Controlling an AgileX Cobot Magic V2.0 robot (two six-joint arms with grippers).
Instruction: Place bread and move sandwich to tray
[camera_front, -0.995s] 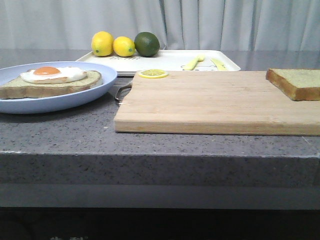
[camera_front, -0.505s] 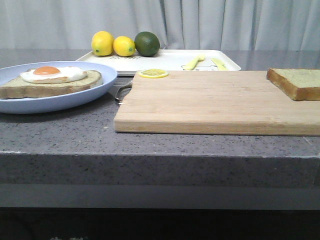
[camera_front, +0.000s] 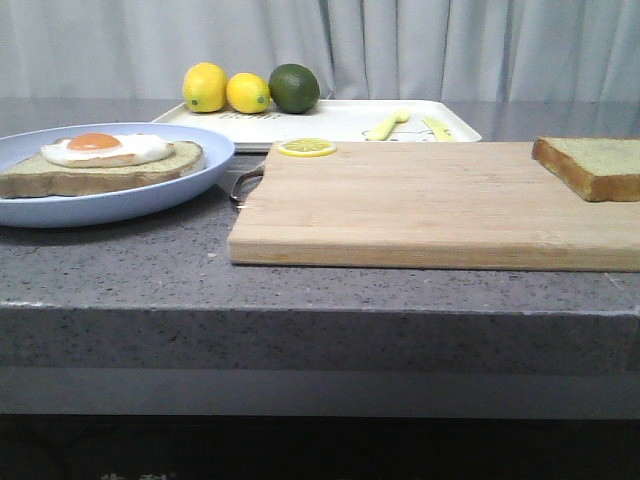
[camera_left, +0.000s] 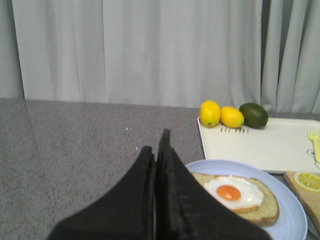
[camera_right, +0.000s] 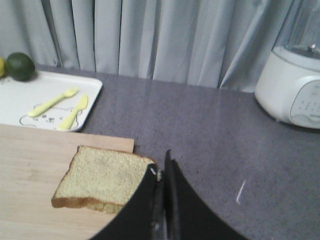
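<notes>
the left end effector (camera_left: 159, 150) is seen with its black fingers pressed together, nothing held, above the grey speckled tabletop (camera_front: 150, 260) by the pale blue plate (camera_front: 190, 180) bearing the egg-topped sandwich (camera_front: 100, 160). the right end effector (camera_right: 162, 170) is likewise closed and empty, near the plain brown-crusted bread slice (camera_front: 590, 165) at the light wooden cutting board's (camera_front: 420, 205) far right corner. the white rectangular tray (camera_front: 330, 122) lies beyond the board, its middle bare.
</notes>
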